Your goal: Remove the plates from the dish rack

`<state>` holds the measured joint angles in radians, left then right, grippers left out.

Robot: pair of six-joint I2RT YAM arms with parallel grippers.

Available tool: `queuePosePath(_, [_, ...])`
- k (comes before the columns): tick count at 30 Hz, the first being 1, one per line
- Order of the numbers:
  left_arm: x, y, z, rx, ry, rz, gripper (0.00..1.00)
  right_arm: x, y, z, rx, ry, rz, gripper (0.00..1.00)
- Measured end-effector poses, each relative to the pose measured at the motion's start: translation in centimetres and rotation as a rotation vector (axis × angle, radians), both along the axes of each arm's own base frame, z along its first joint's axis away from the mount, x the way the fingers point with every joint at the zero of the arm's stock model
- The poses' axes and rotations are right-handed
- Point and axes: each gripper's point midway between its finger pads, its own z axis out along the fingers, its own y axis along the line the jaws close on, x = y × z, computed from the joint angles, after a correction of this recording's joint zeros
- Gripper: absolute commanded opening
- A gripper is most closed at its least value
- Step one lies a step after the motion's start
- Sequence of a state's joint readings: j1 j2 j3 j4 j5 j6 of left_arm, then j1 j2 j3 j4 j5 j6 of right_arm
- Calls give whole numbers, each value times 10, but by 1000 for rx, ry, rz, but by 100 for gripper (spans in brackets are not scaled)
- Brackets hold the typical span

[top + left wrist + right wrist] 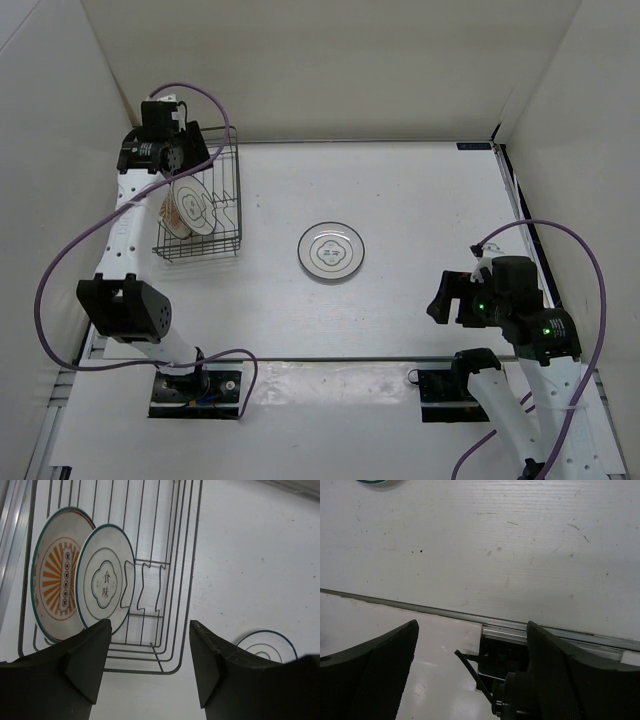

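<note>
Two plates upright in dish rack (pixel 200 243), far left of tabletop (pixel 420 200): orange-centred plate (pixel 52 575) partly hidden behind flower-outline plate (pixel 102 577). Third plate (pixel 331 250) flat mid-tabletop, cut off in both wrist views. Left pincer (pixel 150 665) spread, empty, above rack; right pincer (pixel 472 665) spread, empty. Scuffed white surface, plain white walls (pixel 330 60)

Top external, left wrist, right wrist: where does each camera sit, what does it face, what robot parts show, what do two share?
Top external: above and behind, looking down on the table; left arm, right arm show.
Left wrist: left arm, looking down into the dish rack with two plates; open fingers show.
Right wrist: right arm, facing table's near edge; open fingers show.
Shared: top external and left wrist show the dish rack.
</note>
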<state>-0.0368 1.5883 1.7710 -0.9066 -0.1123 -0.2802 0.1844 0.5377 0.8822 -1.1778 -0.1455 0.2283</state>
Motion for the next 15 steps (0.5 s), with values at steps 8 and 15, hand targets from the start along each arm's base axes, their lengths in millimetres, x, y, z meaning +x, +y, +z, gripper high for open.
queuePosePath(8, [-5,32,-74,20,196,83,66,-1,1,-1,5,4,5,90])
queuePosePath(15, [-16,47,-98,55,257,130,66,-1,2,-4,8,12,8,90])
